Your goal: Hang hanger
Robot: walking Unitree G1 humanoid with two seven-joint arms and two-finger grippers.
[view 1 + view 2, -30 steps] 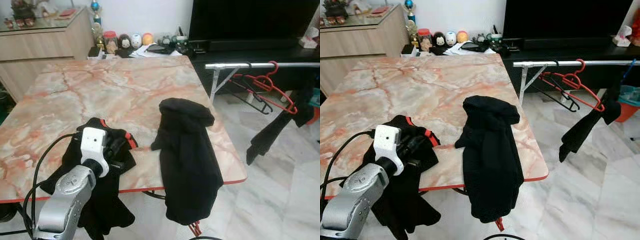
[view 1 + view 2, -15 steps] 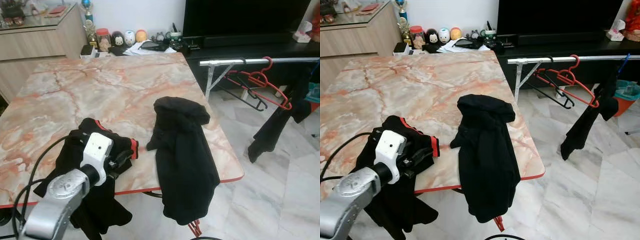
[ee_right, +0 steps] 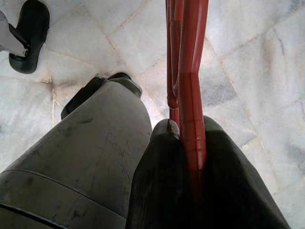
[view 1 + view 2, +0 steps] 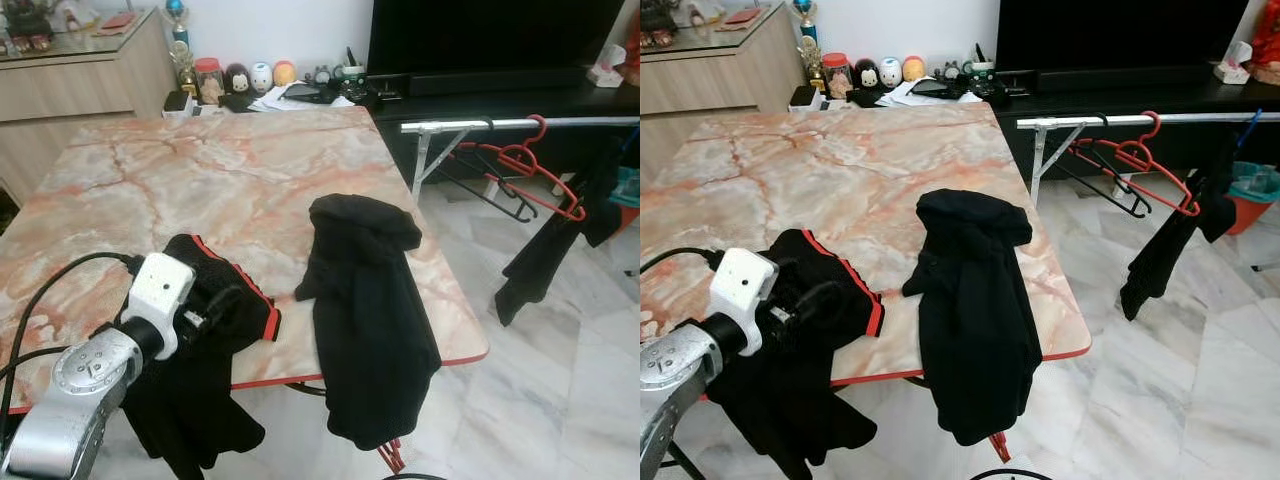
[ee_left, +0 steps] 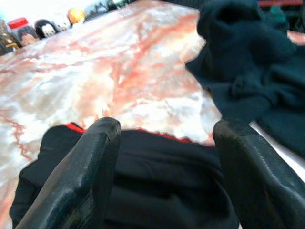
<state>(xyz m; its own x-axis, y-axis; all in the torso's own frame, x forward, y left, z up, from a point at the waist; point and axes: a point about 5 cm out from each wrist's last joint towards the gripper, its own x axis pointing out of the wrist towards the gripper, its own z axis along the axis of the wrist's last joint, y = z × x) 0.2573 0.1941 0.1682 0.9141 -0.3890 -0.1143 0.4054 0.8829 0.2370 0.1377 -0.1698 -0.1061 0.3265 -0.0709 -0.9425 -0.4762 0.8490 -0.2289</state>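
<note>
- Holding a red hanger [image 3: 191,95] in my right gripper [image 3: 183,157]: in the right wrist view its thin bars run down between my two black fingers [image 3: 100,152], which are closed tight on them, marble floor behind.
- Judging the handling: thin moulded plastic, so light, stiff along the bars, a little springy and probably slick against my pads. It could pivot in the grip if I swing it. A hold near the neck under the hook would steady it best; I cannot tell from the wrist view which part I actually have.
- A red tip [image 4: 388,457] shows under the hem of the black garment [image 4: 370,320] that drapes over the table [image 4: 230,170] edge; this looks like the same hanger, low at the front of the table.
- My left gripper [image 5: 164,157] is wide open, holding nothing. It hovers just over the black garment with red trim [image 4: 215,320] lying at the near table edge; both fingers straddle the cloth, and I cannot tell whether they touch it.
- Target: the metal rail [image 4: 520,124] stands to my right past the table, well apart from my right gripper. It already carries a red hanger on the rail [image 4: 535,170], a black hanger [image 4: 495,195] and a dark cloth [image 4: 550,250].
- Judgement: hook still to be raised and set over the rail; the draped garment may snag on the way up.
</note>
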